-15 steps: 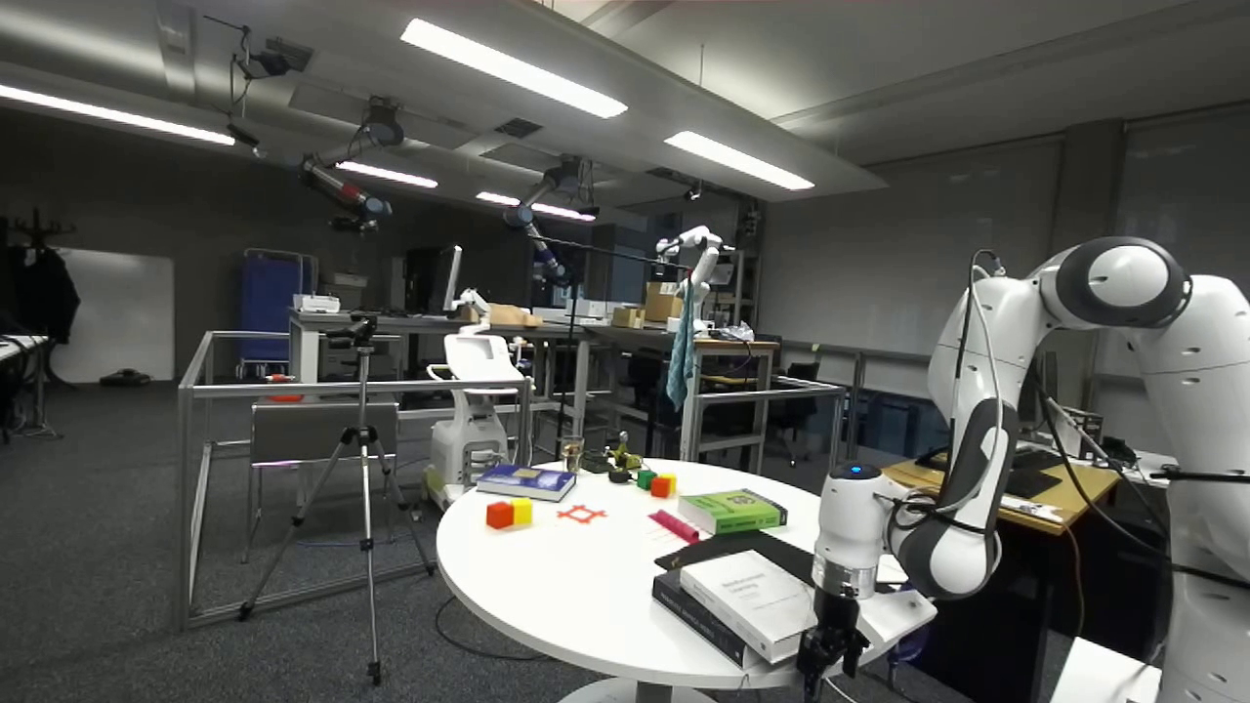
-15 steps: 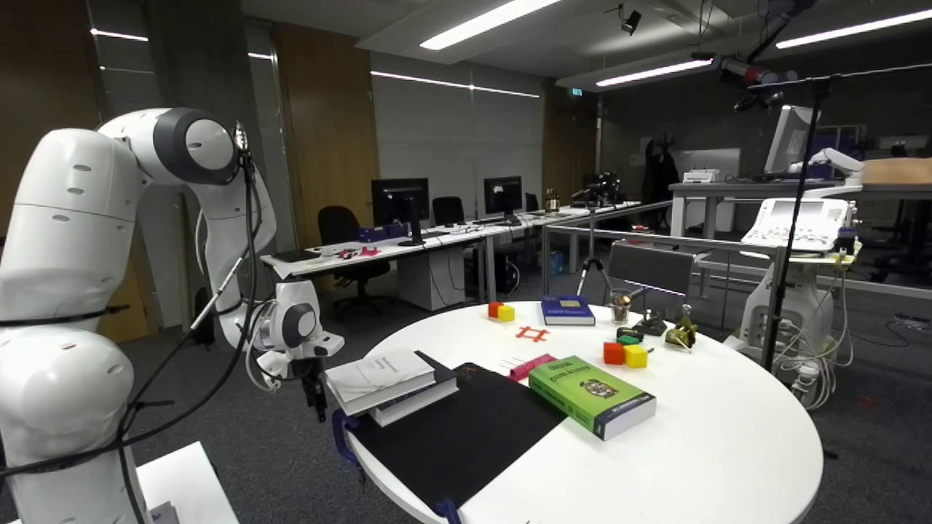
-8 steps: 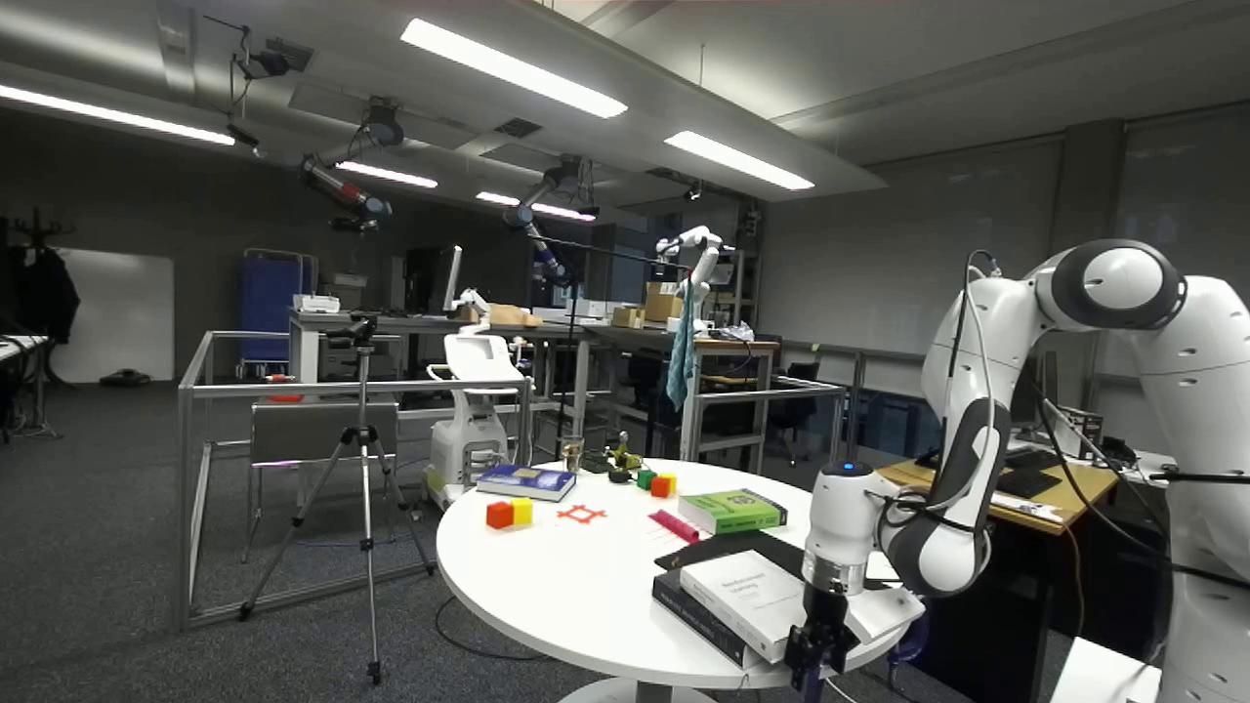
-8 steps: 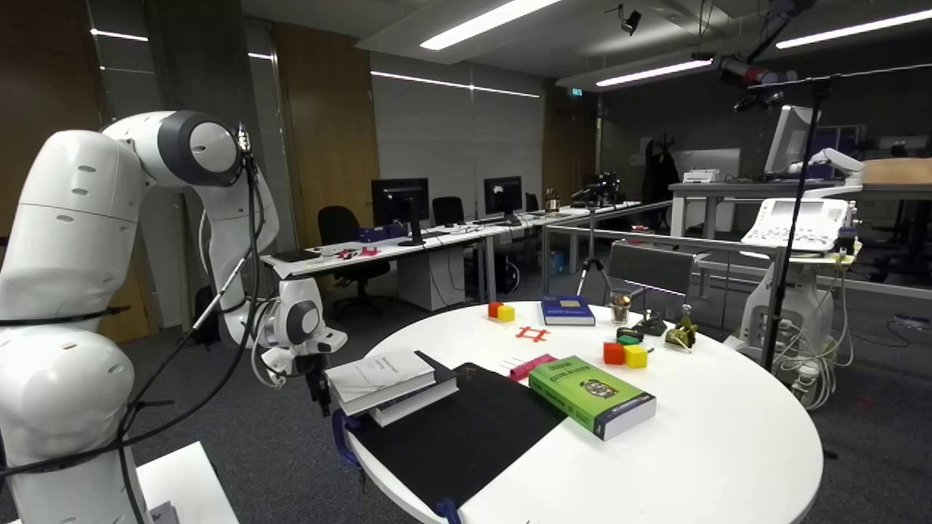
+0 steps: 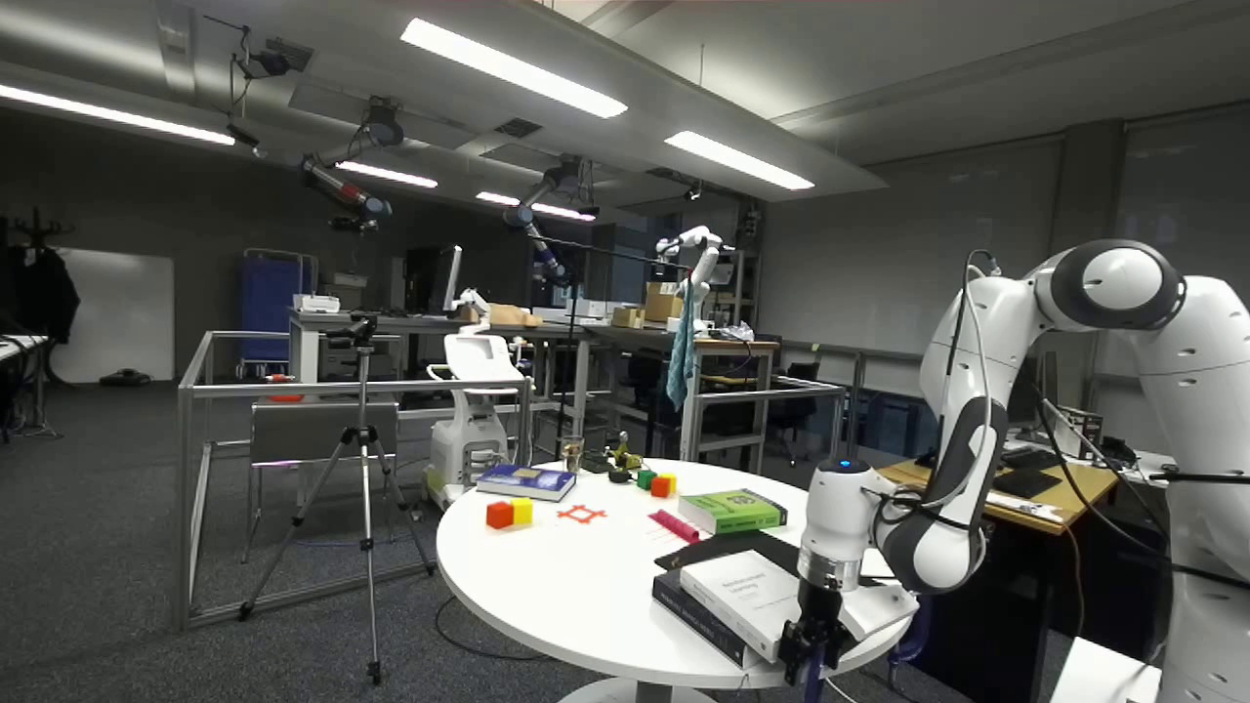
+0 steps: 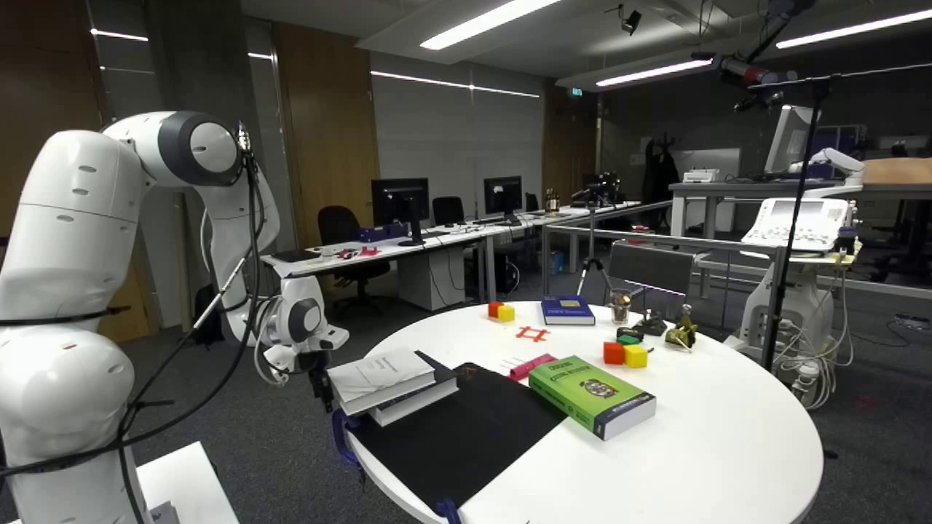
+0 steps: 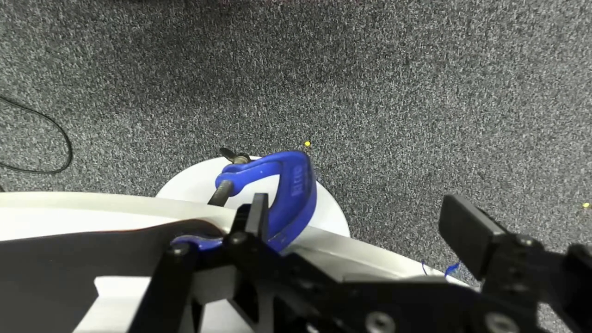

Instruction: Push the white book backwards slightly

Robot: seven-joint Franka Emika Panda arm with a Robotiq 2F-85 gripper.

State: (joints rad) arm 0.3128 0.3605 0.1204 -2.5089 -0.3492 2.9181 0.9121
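- Grey carpet [image 5: 117, 527] lies beneath the round white table [image 5: 547, 586], your work surface.
- Target: the white "Reinforcement Learning" book [image 5: 740, 591] lies flat on a dark-covered book [image 5: 698, 617], near the table edge, in both exterior views.
- CAUTION: because your target sits on another cover, pushing too low would probably shift both books. Keep contact on the upper one.
- CAUTION: an off-centre push is likely to rotate the white book; an excessive stroke could leave it overhanging the lower book and tipping.
- CAUTION: a blue G-clamp [image 7: 296, 199] grips the table rim. In the wrist view one finger [image 7: 259, 215] overlaps it; you cannot confirm clearance. Sideways or downward travel may snag.
- Arm pose: your Panda arm [image 5: 981, 332] is bent with its elbow high; the gripper [image 7: 360, 219] points down just beside the white book. Contact cannot be confirmed.
- Gripper state: fingers spread well apart, holding nothing. You may prefer them together for a firmer push face.
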